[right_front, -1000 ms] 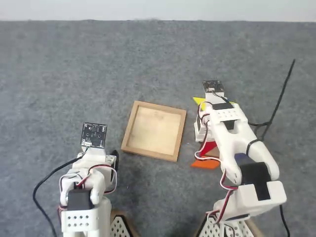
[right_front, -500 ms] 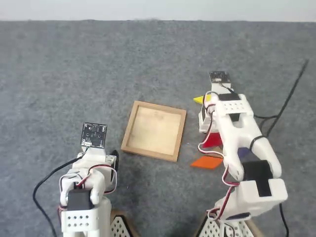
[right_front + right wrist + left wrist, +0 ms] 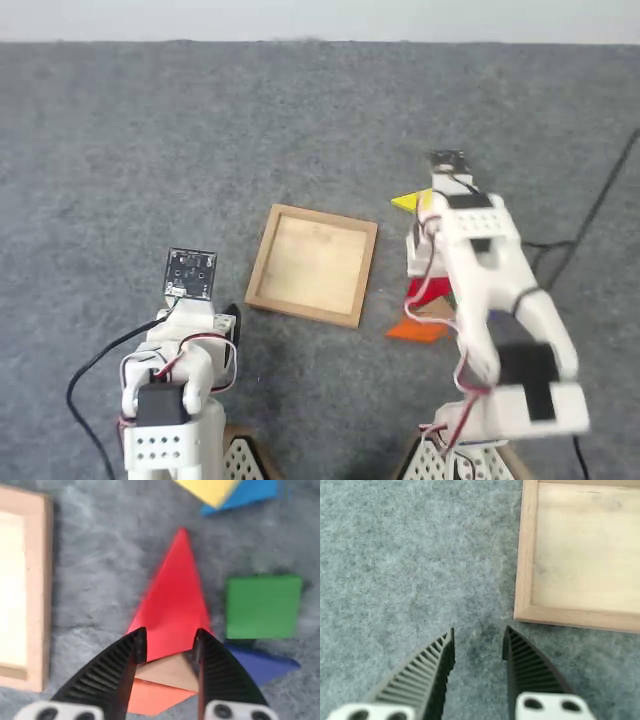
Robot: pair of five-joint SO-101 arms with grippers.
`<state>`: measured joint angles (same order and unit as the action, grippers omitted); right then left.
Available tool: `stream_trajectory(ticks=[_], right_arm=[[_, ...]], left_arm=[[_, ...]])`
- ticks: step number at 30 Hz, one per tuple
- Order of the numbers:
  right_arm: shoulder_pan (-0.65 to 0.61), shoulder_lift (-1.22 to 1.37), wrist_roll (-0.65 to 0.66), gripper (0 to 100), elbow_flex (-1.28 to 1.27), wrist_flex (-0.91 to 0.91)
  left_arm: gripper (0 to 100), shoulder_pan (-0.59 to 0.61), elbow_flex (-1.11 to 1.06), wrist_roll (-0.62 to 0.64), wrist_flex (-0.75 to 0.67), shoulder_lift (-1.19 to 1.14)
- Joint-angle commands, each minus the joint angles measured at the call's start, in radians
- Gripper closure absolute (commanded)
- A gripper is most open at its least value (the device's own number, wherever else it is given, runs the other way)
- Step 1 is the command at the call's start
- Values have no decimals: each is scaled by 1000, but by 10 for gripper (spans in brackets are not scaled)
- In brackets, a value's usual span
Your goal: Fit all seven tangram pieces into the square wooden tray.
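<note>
Right gripper (image 3: 167, 639), jaws partly apart, straddles the red triangle (image 3: 172, 597)'s wide end, perhaps touching it. The triangle's long axis runs straight away from the gripper, apex far.

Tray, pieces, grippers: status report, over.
Left gripper open, over carpet by tray corner. Right gripper open, above red triangle. Tan piece, orange piece crowd its base.

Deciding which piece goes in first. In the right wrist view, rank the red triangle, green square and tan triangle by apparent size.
1. red triangle, slightly ahead.
2. green square, nearly alike; the fingers hide the red one's base, so unsure.
3. tan triangle, clearly smallest, partly covered.
</note>
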<state>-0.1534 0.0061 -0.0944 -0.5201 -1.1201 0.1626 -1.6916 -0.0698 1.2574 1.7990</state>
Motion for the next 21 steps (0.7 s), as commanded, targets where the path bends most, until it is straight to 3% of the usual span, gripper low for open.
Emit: stream_trajectory(ticks=[1,7,15,21], right_arm=[[16,-222,-55,828,-133,131],[-1,-185,-180,818,-150,168],[-31,-119,-368,644,-133,157],[-76,-56,-539,640,-135,200]], left_arm=[[847,0,8,-6,9,28],[847,0,8,-6,9,28],[847,0,8,-6,9,28],[847,0,8,-6,9,28]])
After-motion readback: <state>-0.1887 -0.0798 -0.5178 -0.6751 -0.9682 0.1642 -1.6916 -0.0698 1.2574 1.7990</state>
